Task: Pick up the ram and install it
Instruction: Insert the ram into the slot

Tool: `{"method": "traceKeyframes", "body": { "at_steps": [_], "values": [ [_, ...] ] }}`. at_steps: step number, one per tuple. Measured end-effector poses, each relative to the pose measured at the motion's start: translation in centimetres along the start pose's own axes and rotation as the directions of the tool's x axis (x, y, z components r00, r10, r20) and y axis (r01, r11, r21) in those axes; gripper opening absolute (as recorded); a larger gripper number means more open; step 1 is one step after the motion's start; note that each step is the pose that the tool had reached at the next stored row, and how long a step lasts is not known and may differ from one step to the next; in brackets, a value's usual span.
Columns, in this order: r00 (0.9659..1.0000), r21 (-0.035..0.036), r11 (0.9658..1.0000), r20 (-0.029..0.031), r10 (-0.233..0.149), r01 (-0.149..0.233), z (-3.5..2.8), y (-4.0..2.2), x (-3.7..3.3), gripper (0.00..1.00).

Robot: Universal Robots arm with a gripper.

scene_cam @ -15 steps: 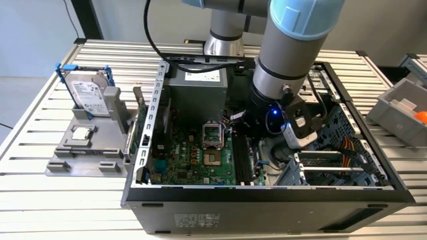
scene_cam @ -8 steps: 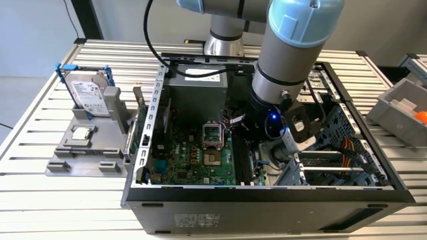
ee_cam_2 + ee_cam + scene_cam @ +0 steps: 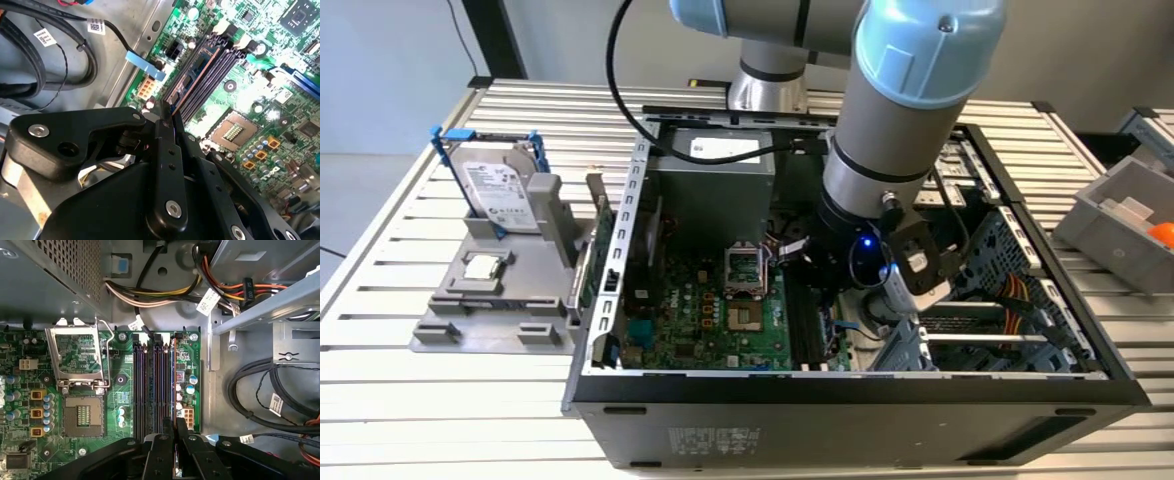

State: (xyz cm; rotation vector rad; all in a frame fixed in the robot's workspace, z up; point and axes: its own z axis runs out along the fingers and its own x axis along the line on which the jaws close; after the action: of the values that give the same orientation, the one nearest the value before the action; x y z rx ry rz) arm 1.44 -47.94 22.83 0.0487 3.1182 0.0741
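The arm reaches steeply down into the open computer case, its tool low over the motherboard. The tool's fingers are pinched narrow on the ram, which stands edge-on in the outermost memory slot.

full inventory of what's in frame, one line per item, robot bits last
computer case: 1, black, open, on the slatted table
motherboard: 1, green, on the case floor
CPU socket: 1, open, its metal frame raised, beside the memory slots
memory slots: a row, dark, on the motherboard
ram: 1, dark bluish, edge-on over the outermost slot
power cables: a bundle, yellow, orange and black
hard drive: 1, silver in a blue frame, on the grey fixture at the exterior view's left
grey bin: 1, at the exterior view's right
gripper: 1, black, closed on the ram
arm: 1, grey and light blue
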Motion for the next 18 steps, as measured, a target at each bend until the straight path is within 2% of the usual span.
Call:
{"method": "traceKeyframes", "body": {
  "at_steps": [7,18],
  "values": [
    [1.0,0.001,1.0,-0.0001,-0.001,0.001,0.08,-0.2,0.01,0.0],
    [1.0,0.0026,1.0,0.0,-0.001,0.001,0.54,-0.3,0.17,0.0]
  ]
}}
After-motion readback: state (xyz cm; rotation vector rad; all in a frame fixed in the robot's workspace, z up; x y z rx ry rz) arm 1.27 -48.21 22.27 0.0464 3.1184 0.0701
